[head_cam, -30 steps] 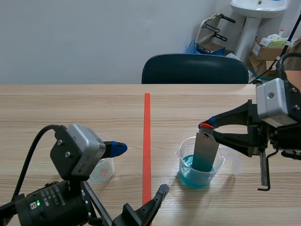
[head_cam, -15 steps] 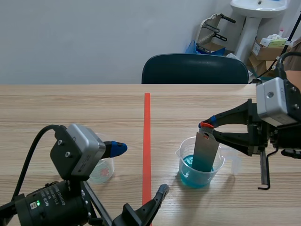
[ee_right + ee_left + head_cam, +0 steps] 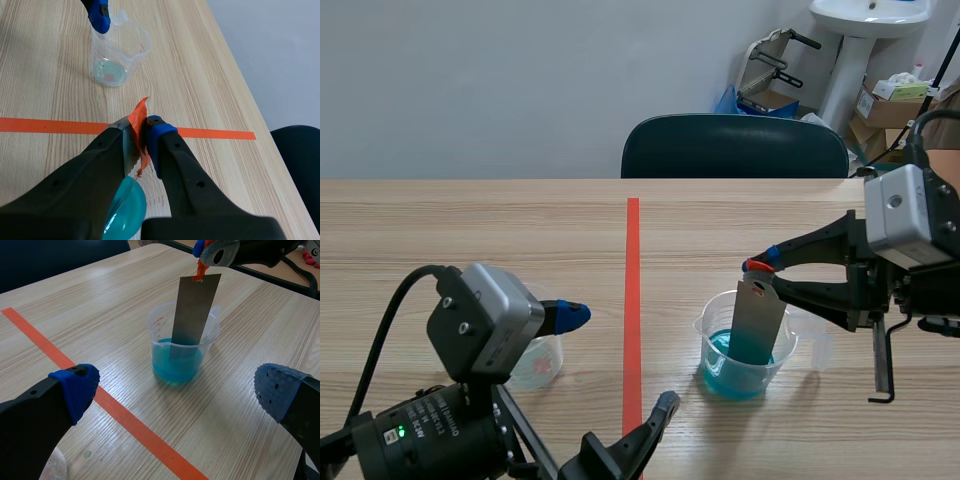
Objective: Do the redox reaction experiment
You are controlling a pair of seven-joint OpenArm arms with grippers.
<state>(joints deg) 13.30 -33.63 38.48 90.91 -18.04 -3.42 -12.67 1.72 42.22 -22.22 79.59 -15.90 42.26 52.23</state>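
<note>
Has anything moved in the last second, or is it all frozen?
Nothing visibly moved. The right gripper stays shut on the metal strip by its orange tab, the strip still dipped in the beaker of blue liquid; the left gripper stays open.

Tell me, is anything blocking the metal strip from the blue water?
Nothing visible does. The metal strip, held by the right gripper, already dips into the blue liquid in the beaker.
</note>
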